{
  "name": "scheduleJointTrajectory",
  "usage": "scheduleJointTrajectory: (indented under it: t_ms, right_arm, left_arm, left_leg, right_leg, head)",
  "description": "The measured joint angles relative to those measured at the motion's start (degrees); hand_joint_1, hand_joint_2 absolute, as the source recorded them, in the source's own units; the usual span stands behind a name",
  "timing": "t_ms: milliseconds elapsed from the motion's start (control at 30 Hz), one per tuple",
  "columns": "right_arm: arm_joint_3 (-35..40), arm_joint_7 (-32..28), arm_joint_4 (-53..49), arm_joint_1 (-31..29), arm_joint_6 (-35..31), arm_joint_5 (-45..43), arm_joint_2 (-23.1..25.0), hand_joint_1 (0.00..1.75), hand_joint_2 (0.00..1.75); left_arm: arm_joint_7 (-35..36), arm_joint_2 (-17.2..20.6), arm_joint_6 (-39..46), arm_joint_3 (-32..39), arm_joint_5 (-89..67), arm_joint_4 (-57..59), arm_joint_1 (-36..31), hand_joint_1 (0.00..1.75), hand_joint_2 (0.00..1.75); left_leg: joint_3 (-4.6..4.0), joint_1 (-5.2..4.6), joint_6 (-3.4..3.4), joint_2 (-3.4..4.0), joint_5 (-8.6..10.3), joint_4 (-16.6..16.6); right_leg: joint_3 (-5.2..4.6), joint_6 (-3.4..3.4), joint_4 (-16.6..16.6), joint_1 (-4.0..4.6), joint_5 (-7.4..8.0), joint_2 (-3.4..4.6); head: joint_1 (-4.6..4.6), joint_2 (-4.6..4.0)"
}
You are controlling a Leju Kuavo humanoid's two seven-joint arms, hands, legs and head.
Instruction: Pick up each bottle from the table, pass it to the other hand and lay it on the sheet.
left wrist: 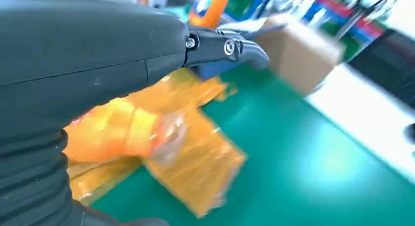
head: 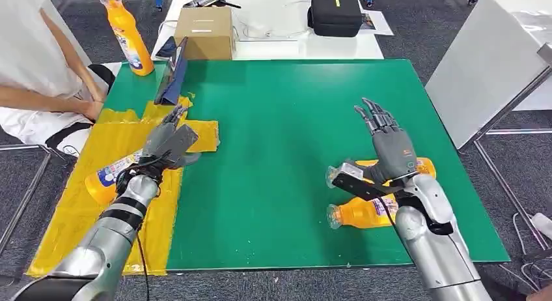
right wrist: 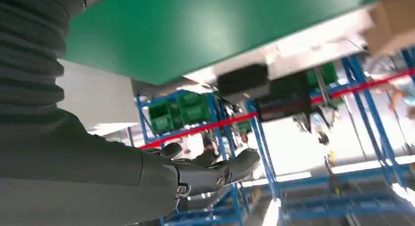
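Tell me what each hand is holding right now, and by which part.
Left hand sits over the bottle lying on the yellow sheet; it is not gripping it. Right hand holds nothing, fingers apart above the two bottles on the green mat.

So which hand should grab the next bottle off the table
Right. The right hand hovers empty well above the two bottles on the mat, while the left hand is over the bottle on the sheet.

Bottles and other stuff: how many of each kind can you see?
Orange bottles: 4
Cardboard box: 1
Black case: 1
Yellow sheet: 1
Total: 7
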Motion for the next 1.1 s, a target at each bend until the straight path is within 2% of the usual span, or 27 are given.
scheduleJointTrajectory:
  t_ms: [100,167,267,533,900,1100]
  right_arm:
    - [-0.04,-0.17,0.65,-0.26,0.50,-0.26,-0.94,0.00,1.75]
    - [0.09,0.02,1.33,-0.74,2.98,-0.50,-1.95,0.00,1.75]
    - [0.17,-0.46,3.11,-2.04,6.54,-2.14,-4.64,0.00,1.75]
    - [0.00,-4.26,6.73,-2.36,16.74,-10.00,-17.54,0.00,1.75]
    - [-3.32,-4.96,3.41,5.29,22.70,-17.22,-30.45,0.00,1.75]
    - [-3.61,-5.03,3.32,5.29,22.89,-14.97,-32.04,0.00,1.75]
  left_arm:
    - [-0.21,-0.02,0.37,-1.16,0.98,-5.35,2.08,0.00,1.75]
    - [-3.26,-0.07,3.04,-1.79,3.37,-9.47,3.71,0.00,1.75]
    - [-4.00,-0.07,5.09,-2.56,6.04,-18.39,6.67,0.00,1.75]
    - [-5.83,0.85,3.70,-3.76,18.51,-40.31,13.38,0.00,1.75]
    - [-7.19,1.27,1.09,-7.47,23.14,-46.57,17.55,0.00,1.75]
    - [-7.28,1.09,1.12,-9.11,23.97,-46.59,17.57,0.00,1.75]
  left_leg:
    - [-0.02,-0.01,0.00,0.03,0.00,0.00]
    - [-0.04,-0.01,0.00,0.03,0.00,0.00]
    - [-0.06,-0.01,0.00,0.01,0.00,0.00]
    - [-0.14,-0.12,0.04,-0.30,-0.02,0.03]
    - [-0.24,-0.16,0.05,-0.30,-0.03,0.02]
    - [-0.21,-0.16,0.06,-0.20,-0.04,0.02]
  right_leg:
    - [-0.05,0.00,0.00,0.01,0.00,0.02]
    - [-0.07,0.00,0.00,0.02,0.00,0.01]
    - [-0.07,0.00,0.00,0.01,0.00,0.00]
    - [-0.07,0.05,-0.03,-0.17,-0.03,-0.23]
    - [-0.15,0.06,-0.04,-0.15,-0.03,-0.24]
    - [-0.19,0.06,-0.04,-0.15,-0.02,-0.12]
  head:
    - [0.00,0.00]
    - [0.00,0.00]
    - [0.00,0.00]
    - [0.00,0.00]
    - [0.00,0.00]
    - [-0.02,0.00]
